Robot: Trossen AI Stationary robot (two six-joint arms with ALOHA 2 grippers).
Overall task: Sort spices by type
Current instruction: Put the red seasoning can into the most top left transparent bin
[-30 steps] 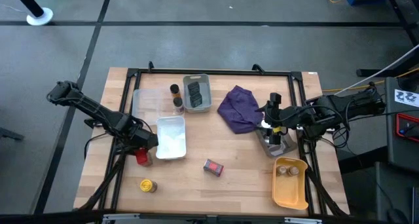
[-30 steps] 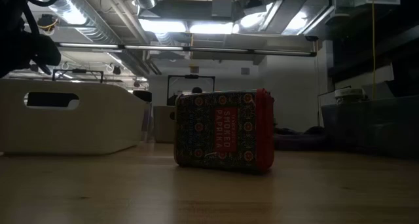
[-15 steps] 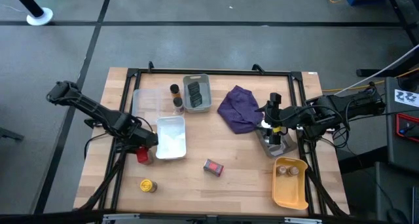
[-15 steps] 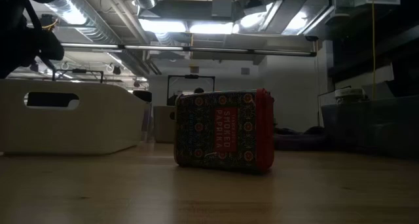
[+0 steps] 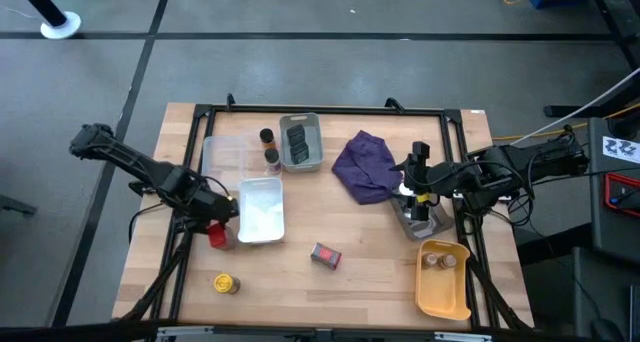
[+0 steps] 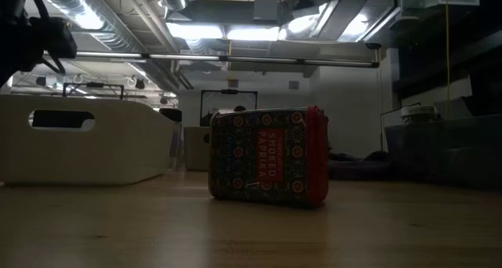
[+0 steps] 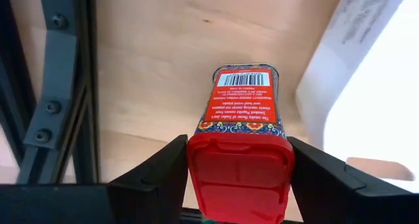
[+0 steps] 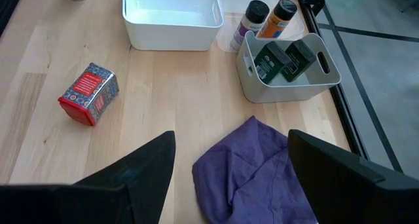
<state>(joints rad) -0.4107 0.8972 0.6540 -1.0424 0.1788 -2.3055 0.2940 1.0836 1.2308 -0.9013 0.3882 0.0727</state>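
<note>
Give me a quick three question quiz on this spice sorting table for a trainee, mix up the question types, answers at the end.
1. True or false: the left gripper is shut on a red paprika tin.
2. What sits in the grey tray? A) two dark tins B) a yellow jar C) the purple cloth
3. Fill in: the right gripper hovers open above the ______.

Key: 1 true; 2 A; 3 purple cloth.
</note>
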